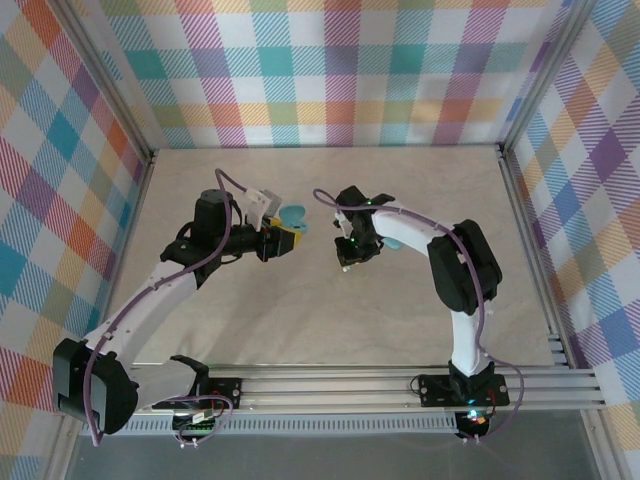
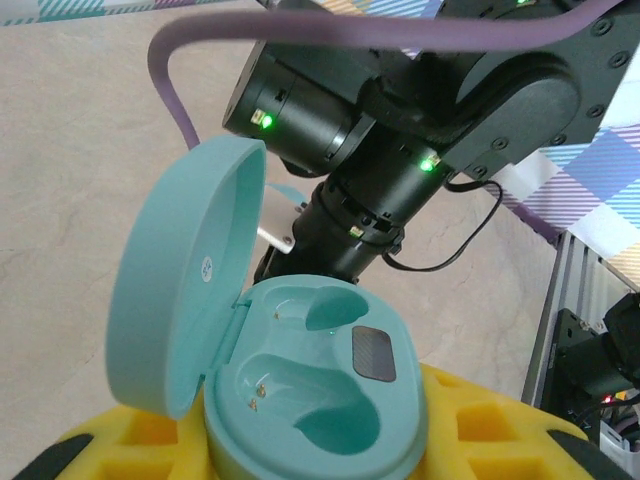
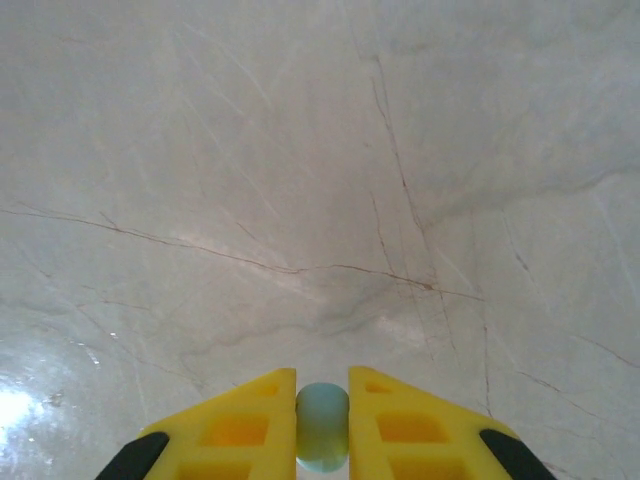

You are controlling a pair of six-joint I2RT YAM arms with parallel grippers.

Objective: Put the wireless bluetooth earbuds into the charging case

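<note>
The left hand [image 1: 283,238] is gripping the charging case [image 2: 320,410] from both sides, left of the middle of the table [image 1: 300,320]. In the left wrist view the lid [image 2: 185,280] is standing open on the left of the case, and both wells [image 2: 310,395] are lying bare. The right hand [image 1: 348,255] is hanging just to the right, pointing almost straight down, with an earbud [image 3: 322,428] sitting pinched between its fingers [image 3: 250,420] above the table
</note>
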